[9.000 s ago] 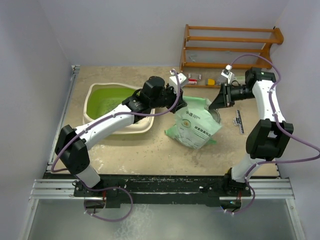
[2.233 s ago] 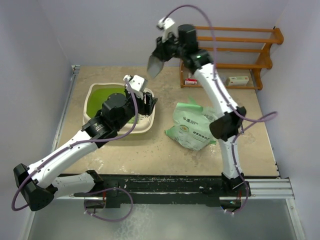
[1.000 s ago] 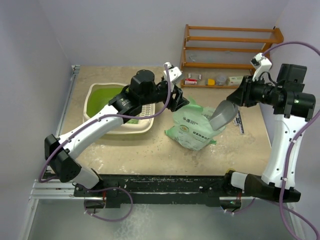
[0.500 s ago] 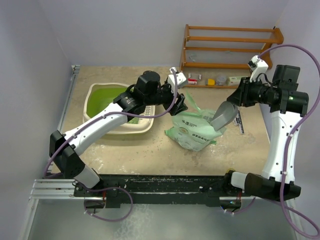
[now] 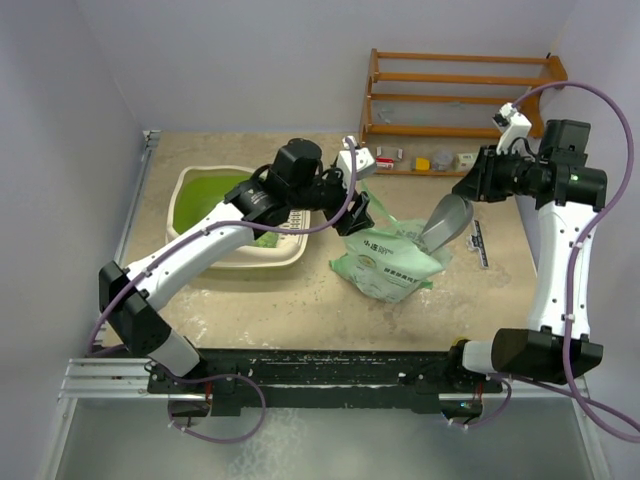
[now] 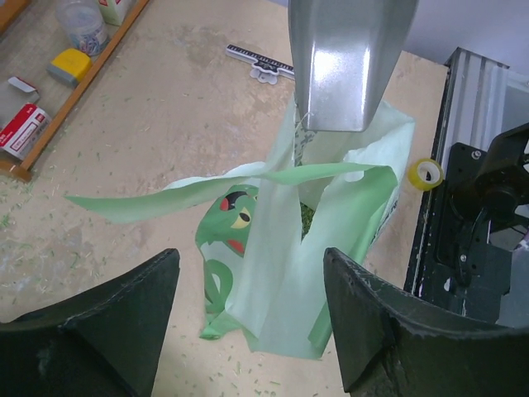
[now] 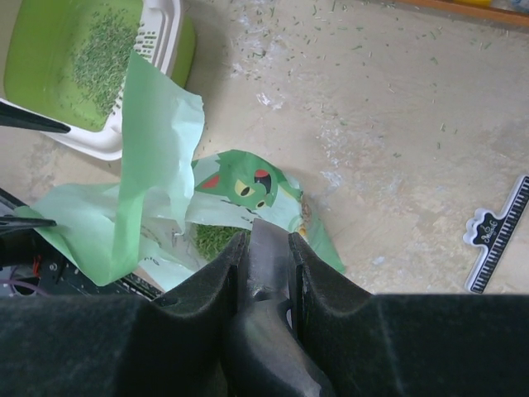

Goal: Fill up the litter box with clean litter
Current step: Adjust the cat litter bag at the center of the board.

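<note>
Right claw (image 7: 264, 255) grips one scoop (image 6: 351, 58); left claw (image 6: 248, 277) spread beside one bag (image 5: 385, 262).

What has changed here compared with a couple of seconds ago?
The right gripper, clamped on the metal scoop, swung from high up by the litter box down to the mouth of the bag. The left gripper left the litter box and reached the bag's top, jaws open, nothing held. Litter box and bag stayed put.

The scoop (image 6: 351, 62) at three o'clock is smooth, shiny metal (glare on it). The bag (image 6: 281, 273) is thin plastic film. The litter box (image 7: 161, 33) is smooth plastic, the litter (image 7: 99, 58) grainy. The table (image 6: 165, 107) is matt and rough; the rack (image 5: 455, 100) at one o'clock is varnished wood.
</note>
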### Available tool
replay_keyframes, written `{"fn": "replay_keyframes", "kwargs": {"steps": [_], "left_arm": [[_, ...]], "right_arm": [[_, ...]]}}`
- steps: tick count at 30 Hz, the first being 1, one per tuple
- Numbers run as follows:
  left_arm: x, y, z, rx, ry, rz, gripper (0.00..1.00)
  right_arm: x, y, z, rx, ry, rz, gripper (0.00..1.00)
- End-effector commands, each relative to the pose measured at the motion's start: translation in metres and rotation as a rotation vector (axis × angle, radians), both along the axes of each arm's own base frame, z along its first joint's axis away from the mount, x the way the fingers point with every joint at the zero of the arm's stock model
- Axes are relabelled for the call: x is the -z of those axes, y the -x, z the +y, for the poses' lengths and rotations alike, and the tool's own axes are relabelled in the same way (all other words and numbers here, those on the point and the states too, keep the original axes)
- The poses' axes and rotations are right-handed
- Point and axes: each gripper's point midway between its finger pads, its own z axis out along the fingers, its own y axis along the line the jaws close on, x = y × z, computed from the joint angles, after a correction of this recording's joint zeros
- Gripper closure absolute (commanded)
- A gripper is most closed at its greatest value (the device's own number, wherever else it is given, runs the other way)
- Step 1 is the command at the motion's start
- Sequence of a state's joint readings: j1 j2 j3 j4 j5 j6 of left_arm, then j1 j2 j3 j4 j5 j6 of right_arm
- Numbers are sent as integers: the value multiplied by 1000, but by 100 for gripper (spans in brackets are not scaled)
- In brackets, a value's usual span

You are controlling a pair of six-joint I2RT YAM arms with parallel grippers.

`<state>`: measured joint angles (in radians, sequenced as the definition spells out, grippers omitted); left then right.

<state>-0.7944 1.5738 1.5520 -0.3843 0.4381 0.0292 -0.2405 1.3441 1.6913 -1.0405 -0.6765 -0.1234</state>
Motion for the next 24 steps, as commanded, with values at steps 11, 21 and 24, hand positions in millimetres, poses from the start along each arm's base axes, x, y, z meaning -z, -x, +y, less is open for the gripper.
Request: {"fn": "replay_keyframes", "kwargs": {"steps": [11, 21, 24], "left_arm": [[-17, 25, 28, 8, -7, -31, 23], [23, 1, 14, -12, -5, -91, 22], [34, -8, 4, -8, -2, -90, 22]], "right_arm": [[5, 17, 17, -137, -8, -7, 100], [1, 27, 22, -174, -12, 0, 100], [4, 28, 22, -178, -15, 11, 100]]}}
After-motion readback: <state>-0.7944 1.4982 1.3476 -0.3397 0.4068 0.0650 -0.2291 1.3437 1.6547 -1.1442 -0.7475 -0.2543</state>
